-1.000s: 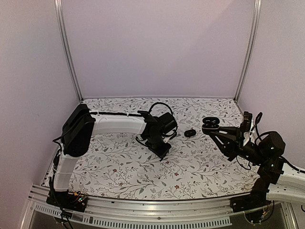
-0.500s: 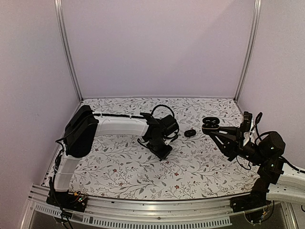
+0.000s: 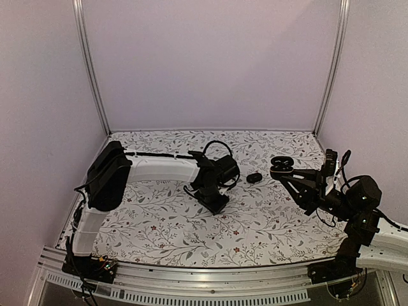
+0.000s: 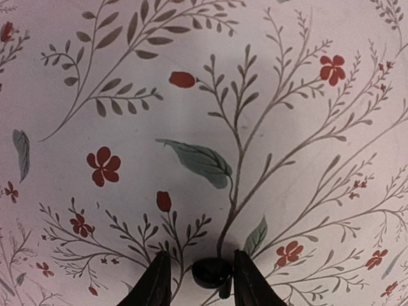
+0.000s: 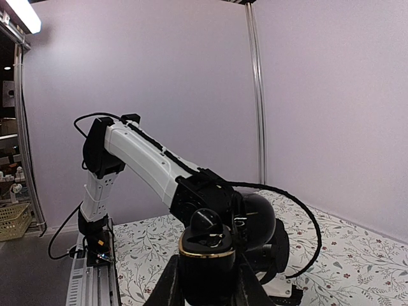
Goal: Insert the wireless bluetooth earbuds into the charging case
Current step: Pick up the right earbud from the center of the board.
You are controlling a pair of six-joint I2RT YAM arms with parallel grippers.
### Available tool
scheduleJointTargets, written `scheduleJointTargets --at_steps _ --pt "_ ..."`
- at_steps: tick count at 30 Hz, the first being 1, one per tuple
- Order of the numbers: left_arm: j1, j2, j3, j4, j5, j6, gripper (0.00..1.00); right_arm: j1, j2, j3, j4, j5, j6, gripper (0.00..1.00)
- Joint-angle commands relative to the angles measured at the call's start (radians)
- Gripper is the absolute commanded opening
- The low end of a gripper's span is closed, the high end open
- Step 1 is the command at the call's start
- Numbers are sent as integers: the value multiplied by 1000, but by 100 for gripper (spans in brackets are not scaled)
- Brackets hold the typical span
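One tiny black earbud (image 4: 212,272) lies on the flowered table between the fingertips of my left gripper (image 4: 203,280). The gripper is open: the right finger (image 4: 250,284) touches the earbud and a gap shows on the left side. In the top view this gripper (image 3: 215,205) points straight down at mid-table and hides the earbud. My right gripper (image 5: 207,277) is shut on the black charging case (image 5: 205,258), which has a gold rim and stands open. It is held in the air at the right (image 3: 281,167), apart from the left gripper.
A small black pebble-shaped object (image 3: 255,178) lies on the table between the two grippers. The left arm's white link (image 3: 159,168) stretches across the left half of the table. Lilac walls with metal posts (image 3: 93,83) enclose three sides.
The left wrist has shifted slightly right and settled lower over the table. The right arm and the case have not moved.
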Motion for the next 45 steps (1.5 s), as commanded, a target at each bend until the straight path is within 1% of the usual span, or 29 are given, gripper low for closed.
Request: scheduleJointTargets --at_steps 1,8,16,21,28,32,38,45 --pt "-21 25 25 -39 -8 -10 32 -5 -4 17 8 1 -4 0" --pt "-28 44 45 -24 1 -5 27 -5 -4 15 8 -1 -1 0" --pt "-29 58 46 -8 20 -2 27 -5 -5 15 7 -1 -2 0" --pt "-29 51 39 -11 15 -1 23 -5 -7 15 6 2 -4 0" --pt "-28 28 40 -10 -3 2 21 -4 0 18 5 1 -7 0" --pt "-20 -2 26 9 -11 1 20 -5 -1 19 5 4 -6 0" --pt "-5 -70 -27 79 10 -2 19 -5 5 25 6 11 -10 0" --pt "9 -157 -93 174 4 1 18 -5 18 29 8 28 -17 0"
